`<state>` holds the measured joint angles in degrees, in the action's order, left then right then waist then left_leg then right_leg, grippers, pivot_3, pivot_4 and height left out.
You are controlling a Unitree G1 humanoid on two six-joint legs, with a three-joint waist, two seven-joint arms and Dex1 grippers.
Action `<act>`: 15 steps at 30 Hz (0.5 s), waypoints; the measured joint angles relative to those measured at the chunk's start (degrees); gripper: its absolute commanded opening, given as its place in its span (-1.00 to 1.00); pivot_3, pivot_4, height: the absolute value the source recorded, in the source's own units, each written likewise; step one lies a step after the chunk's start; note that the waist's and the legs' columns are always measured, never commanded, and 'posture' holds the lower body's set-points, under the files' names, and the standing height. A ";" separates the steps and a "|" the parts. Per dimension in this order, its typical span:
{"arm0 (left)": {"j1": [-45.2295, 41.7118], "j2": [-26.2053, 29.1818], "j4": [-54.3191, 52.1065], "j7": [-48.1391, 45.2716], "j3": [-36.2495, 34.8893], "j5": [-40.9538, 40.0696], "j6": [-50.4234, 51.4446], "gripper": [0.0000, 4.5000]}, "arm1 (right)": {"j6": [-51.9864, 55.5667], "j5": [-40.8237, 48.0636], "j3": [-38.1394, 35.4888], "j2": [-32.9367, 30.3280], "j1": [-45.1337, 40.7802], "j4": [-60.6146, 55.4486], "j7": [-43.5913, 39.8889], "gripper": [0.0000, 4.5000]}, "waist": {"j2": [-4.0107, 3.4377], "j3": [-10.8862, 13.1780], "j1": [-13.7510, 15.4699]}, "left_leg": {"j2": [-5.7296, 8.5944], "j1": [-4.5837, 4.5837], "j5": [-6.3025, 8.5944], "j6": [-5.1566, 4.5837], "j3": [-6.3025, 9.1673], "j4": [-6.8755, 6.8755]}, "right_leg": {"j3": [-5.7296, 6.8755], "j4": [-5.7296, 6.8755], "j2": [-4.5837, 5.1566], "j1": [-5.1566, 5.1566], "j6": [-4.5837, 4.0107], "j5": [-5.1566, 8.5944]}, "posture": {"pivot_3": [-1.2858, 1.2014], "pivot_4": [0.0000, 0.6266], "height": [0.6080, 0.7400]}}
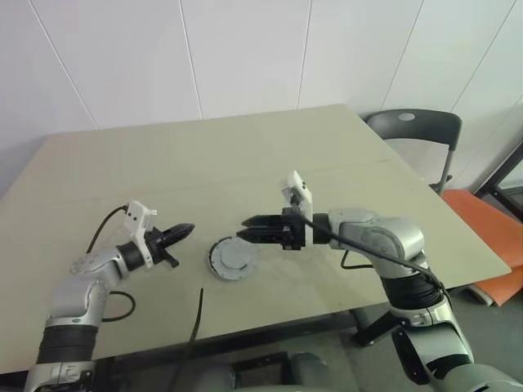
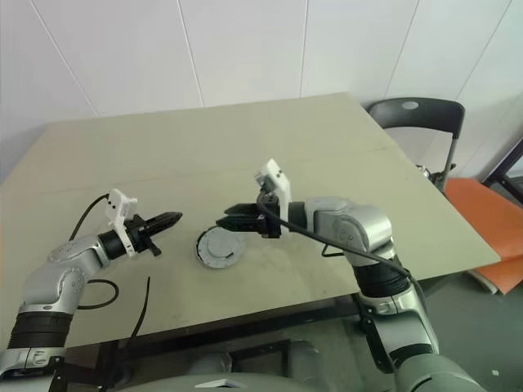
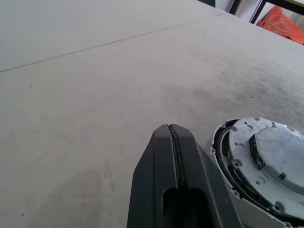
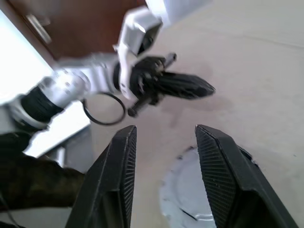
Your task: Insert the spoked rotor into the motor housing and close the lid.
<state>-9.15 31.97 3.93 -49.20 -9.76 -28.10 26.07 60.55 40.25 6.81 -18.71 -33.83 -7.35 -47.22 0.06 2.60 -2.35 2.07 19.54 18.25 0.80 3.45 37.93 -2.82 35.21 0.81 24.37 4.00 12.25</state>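
Motor housing [image 1: 231,259] sits on the beige table [image 1: 245,163] near the front edge, between the two grippers, pale lid-like top with dark slots facing up. Left gripper [image 1: 186,230] hovers just left of it, fingers pressed together, holding nothing. Right gripper [image 1: 248,228] hangs just above the housing's right side, fingers parted, empty. Chair [image 1: 417,131] behind the table's right corner.

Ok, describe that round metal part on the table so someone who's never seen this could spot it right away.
Start at the beige table and look near its front edge, in the space between the left gripper and the right gripper. The motor housing lies there: a short, round, silvery grey can with a flat pale top. It is the one loose object lying on the tabletop.
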 measured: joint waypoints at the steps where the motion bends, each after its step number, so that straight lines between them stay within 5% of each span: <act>1: 0.00 0.00 0.04 -0.08 0.01 0.03 0.00 -1.00 | 0.10 0.21 -1.12 0.39 -0.26 1.06 0.50 -0.07 | 0.00 0.00 -0.01 | 0.00 0.00 0.00 0.00 0.00 0.01 | 0.01 0.00 -0.01 0.00 0.00 0.00 | 0.03 -1.00 1.00; 7: -0.06 0.05 -0.75 -1.57 1.23 1.19 -1.63 -1.00 | -10.06 -9.24 0.87 -0.56 -3.09 7.78 4.42 -0.07 | -0.02 0.01 -0.07 | 0.01 0.01 0.00 0.00 -0.04 -0.01 | 0.02 0.00 -0.02 0.01 0.00 0.00 | 0.03 -1.00 1.00; 14: 0.22 0.65 -5.55 -6.39 2.50 0.95 -4.09 -1.00 | -23.35 -19.42 15.19 -4.46 -0.51 8.47 -6.78 -0.07 | -0.01 0.01 -0.14 | 0.05 0.04 0.01 -0.01 -0.07 0.01 | 0.00 -0.02 0.02 0.04 0.00 0.00 | 0.03 -1.00 1.00; 15: 0.31 0.66 -5.96 -6.65 2.49 0.95 -4.17 -0.83 | -24.90 -20.29 16.03 -4.29 -0.65 9.42 -7.84 -0.06 | -0.01 0.02 -0.18 | 0.04 0.00 0.01 -0.01 -0.07 0.03 | 0.00 0.01 0.00 0.01 0.00 0.00 | 0.03 -1.00 1.00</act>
<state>-8.84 32.63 -2.03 -55.85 -7.27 -27.15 21.90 35.65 19.95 22.84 -23.00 -34.49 2.07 -55.07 0.06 2.61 -2.53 2.11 19.54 18.26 0.80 3.37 37.96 -2.82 35.22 0.81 24.38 4.00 12.25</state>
